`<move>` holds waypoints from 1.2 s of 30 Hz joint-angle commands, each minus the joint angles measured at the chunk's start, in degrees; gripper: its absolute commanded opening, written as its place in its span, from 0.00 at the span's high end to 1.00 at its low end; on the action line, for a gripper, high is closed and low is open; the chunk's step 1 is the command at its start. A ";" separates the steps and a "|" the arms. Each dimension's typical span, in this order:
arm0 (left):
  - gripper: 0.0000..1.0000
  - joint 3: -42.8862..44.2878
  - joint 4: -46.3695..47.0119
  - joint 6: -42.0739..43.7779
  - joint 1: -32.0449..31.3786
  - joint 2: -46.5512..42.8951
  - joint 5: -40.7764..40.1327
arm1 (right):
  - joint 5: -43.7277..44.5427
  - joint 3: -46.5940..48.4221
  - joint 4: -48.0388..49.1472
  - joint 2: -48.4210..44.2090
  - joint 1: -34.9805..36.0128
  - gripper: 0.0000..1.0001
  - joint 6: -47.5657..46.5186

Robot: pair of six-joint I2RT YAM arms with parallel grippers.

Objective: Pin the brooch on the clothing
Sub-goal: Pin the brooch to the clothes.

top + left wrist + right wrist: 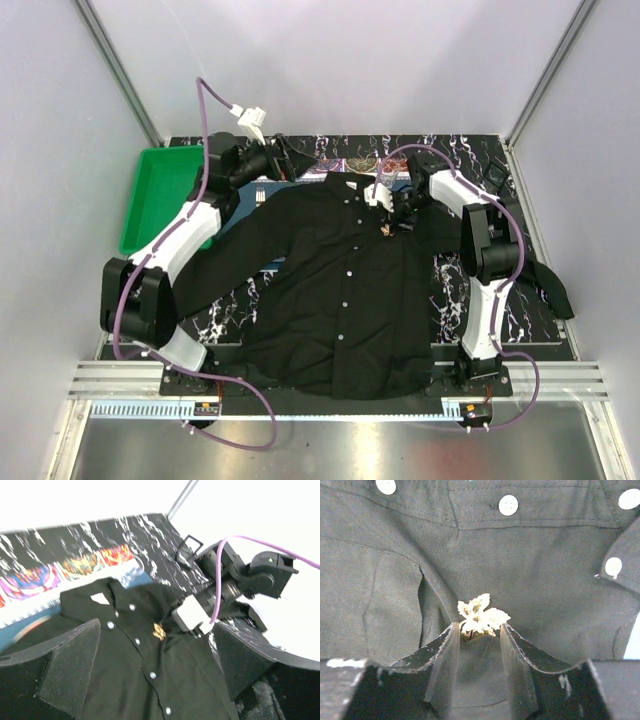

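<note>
Right hand (pixel 479 626) straddles gold leaf-shaped brooch (pixel 480 615) on black shirt (pixel 545 580).

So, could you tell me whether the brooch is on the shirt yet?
On it: the golden brooch sits on the chest of the black shirt; whether its pin is fastened cannot be told.

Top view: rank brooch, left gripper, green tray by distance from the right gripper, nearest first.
1. brooch: at the fingertips of the right gripper, on the shirt front.
2. left gripper: up-left, beyond the collar.
3. green tray: far left, off the shirt.
</note>
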 commanded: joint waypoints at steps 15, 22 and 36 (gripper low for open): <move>0.01 13.07 -6.96 12.44 2.24 -0.75 -4.43 | -12.14 19.77 0.60 -9.42 -11.18 0.28 63.60; 0.25 18.16 -6.80 7.98 -4.36 9.78 3.64 | -29.16 15.75 -1.25 -3.09 -14.34 0.43 91.72; 0.95 22.65 5.70 -24.56 -17.63 33.08 4.39 | -29.28 -4.04 21.68 0.69 -16.10 0.89 124.11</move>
